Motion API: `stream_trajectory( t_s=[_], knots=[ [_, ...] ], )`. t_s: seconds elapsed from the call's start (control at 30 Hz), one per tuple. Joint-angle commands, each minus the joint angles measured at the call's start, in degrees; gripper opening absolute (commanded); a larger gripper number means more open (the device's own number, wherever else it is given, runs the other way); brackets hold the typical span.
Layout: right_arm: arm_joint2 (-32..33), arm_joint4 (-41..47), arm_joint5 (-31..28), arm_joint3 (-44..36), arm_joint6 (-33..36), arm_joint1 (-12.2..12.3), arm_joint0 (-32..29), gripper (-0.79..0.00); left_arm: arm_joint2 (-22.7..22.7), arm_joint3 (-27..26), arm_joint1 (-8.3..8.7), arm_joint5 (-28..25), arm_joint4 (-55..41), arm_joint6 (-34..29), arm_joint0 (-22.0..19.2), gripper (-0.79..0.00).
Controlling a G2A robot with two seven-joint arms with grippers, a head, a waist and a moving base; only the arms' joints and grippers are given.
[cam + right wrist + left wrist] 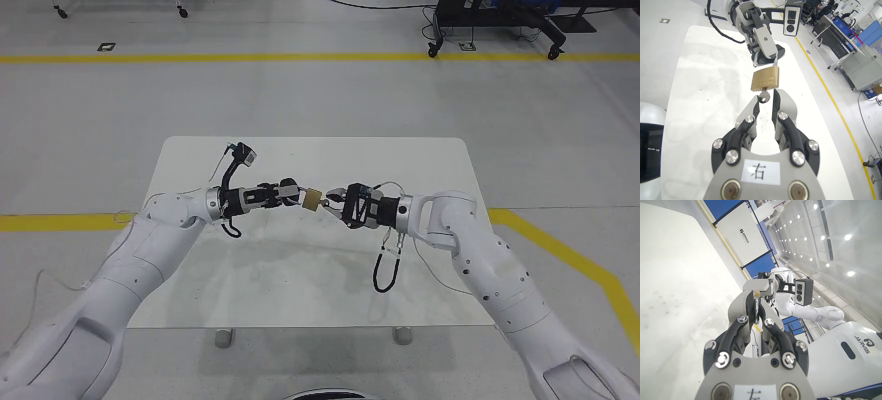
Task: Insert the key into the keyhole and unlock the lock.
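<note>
Lock (765, 80) hung in air, white table (696, 98) below it. Shackle (755, 60) clenched in left gripper (755, 303); grey finger hid shackle's top. Key (763, 97) seated in lock's base. Right gripper (766, 94) released, fingers spread either side of key head, possibly brushing it. One shackle leg seemingly free of lock. Yellow floor line (829, 91) beyond lock, past table edge.

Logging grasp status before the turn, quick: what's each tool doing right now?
Left tool: closed, holding the padlock by its shackle.
Right tool: open around the key, which sits in the padlock.
</note>
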Motion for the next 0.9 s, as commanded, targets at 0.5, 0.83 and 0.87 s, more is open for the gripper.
stream_trajectory(
  t_s=[0.5, 0.83, 0.87],
  knots=[
    [0.7, -4.3, 3.2, -2.8, -2.4, 0.4, -1.6, -0.046, -0.2, 1.5, -0.21, 2.1, -3.7, -2.1, -0.3, -0.785],
    [1.9, -7.4, 4.9, -4.6, -4.7, 0.9, -3.1, 0.000, -1.7, 5.7, -1.88, 5.4, -8.2, -5.4, -1.2, -0.785],
    [1.9, -7.4, 4.9, -4.6, -4.7, 0.9, -3.1, 0.000, -1.7, 6.1, -2.07, 5.4, -8.0, -5.3, -1.3, -0.785]
  ],
)
